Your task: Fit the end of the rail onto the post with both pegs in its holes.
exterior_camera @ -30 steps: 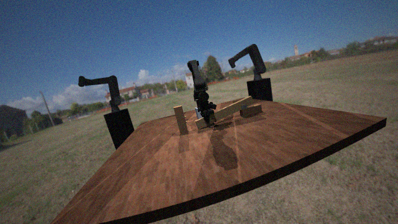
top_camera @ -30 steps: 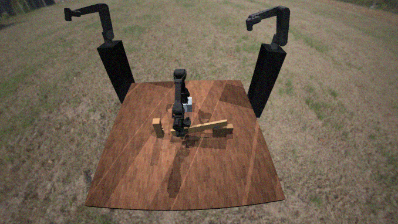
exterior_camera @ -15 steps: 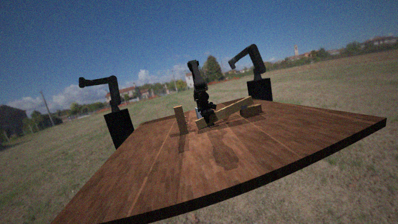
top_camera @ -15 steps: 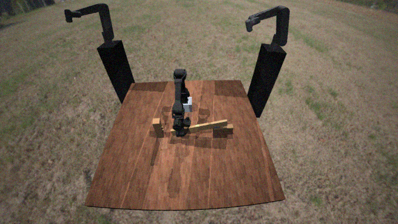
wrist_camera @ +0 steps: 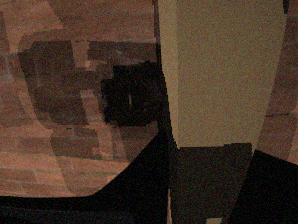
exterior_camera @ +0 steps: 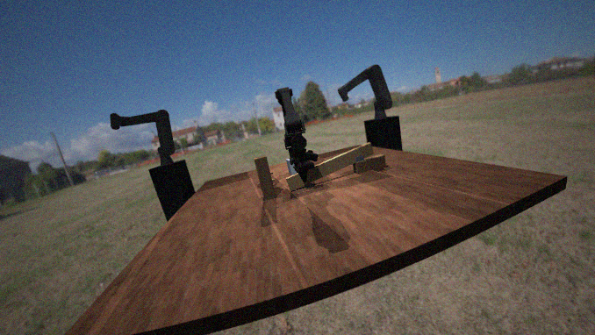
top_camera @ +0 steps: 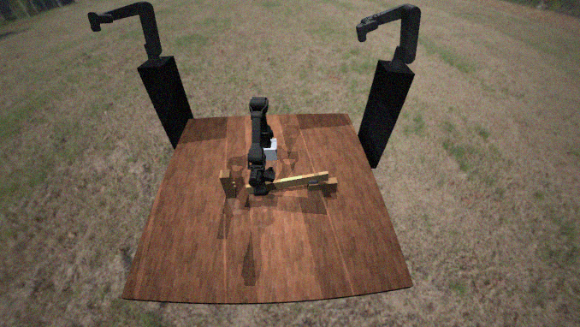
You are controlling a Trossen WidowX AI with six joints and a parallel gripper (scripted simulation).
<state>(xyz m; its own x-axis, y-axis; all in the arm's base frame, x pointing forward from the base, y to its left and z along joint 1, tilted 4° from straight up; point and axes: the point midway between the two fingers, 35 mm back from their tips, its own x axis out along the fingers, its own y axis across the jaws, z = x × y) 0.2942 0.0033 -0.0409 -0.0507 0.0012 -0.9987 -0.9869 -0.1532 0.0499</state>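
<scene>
Rail: long pale yellow-tan wooden bed rail [top_camera: 299, 181], a straight flat-sided plank w/ sharp edges. It lies across the middle of the brown wooden table [top_camera: 274, 257], running left to right in the top view. Its right end sits on the low tan wooden footboard block [top_camera: 327, 185]; a small dark bit shows there, maybe the bracket, too small to tell. Its left end [exterior_camera: 295, 181] is lower, so the rail slopes, up at the block & down near the table. Can't tell if that low end touches the table or is a bit off it.

Short upright tan wooden post [top_camera: 227, 181] stands just left of the rail's low end, w/ a small gap between them. Tiny dots on the post's right side may be the pegs; too small to be sure.

Black robot arm's claw [top_camera: 259, 187] comes down from the far side & is clenched on the rail near its low left end. In the wrist view the rail [wrist_camera: 216, 56] fills the middle as a wide pale board, w/ a dark finger [wrist_camera: 143, 183] tight against its left side & another dark one on the right.

Small white-grey box [top_camera: 270, 151] sits by the arm, far of the rail. Two tall black pillars [top_camera: 164, 96] w/ black arms on top stand at the table's far corners.
</scene>
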